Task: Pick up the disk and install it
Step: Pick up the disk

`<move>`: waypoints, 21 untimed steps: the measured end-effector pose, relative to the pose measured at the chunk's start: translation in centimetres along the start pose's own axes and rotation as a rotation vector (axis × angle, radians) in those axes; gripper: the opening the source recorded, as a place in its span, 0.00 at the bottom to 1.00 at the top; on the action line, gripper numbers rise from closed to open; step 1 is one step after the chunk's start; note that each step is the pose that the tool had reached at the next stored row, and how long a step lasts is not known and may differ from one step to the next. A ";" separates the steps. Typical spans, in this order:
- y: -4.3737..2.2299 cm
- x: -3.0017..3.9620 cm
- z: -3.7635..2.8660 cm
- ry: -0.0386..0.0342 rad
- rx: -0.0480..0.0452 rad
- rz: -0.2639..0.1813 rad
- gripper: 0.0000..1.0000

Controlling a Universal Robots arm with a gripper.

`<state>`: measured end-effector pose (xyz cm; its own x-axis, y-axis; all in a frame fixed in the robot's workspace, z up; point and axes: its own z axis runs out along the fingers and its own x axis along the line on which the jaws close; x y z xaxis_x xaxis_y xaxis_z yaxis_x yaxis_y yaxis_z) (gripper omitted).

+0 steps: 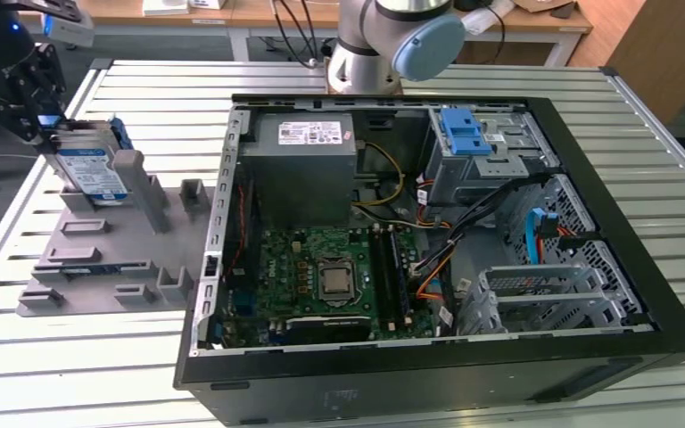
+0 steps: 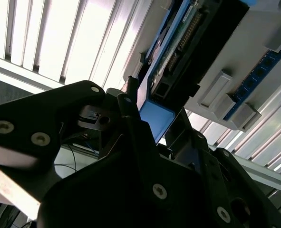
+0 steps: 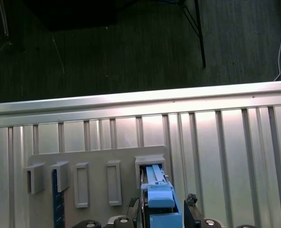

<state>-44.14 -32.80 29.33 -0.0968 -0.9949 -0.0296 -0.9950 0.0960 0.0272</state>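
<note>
Disk (image 1: 90,171): stood on edge in a slot of the gray fixture (image 1: 104,259), long axis upright, handle tab uppermost.
Gripper (image 1: 53,129): placed over the disk's top end.
Grip: cannot be told.

exterior view: high, off the arm, angled down across ribbed silver metal table (image 1: 628,134), open black computer case (image 1: 438,392) central | first wrist view: looks down past black gripper (image 3: 161,204), near gray plastic slotted fixture (image 3: 97,161) | second wrist view: very close, along silver blue-framed disk (image 2: 176,52) | shared, all three views: fixture, disk, table slats
</note>
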 end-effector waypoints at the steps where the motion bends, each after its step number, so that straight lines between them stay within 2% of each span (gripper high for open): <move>1: 0.03 0.00 0.10 0.0000 -0.0001 0.000 0.49; 5: 0.19 0.04 0.38 0.0003 -0.0001 -0.002 0.49; 12: 0.19 0.05 0.51 0.0005 -0.0004 -0.003 0.49; 14: 0.19 0.05 0.52 0.0005 -0.0002 -0.003 0.47; 15: 0.19 0.05 0.53 0.0005 -0.0002 -0.003 0.40; 21: 0.17 0.28 0.52 0.0006 -0.0003 -0.009 0.37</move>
<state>-44.34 -33.05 28.80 -0.0883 -0.9957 -0.0292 -0.9958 0.0876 0.0272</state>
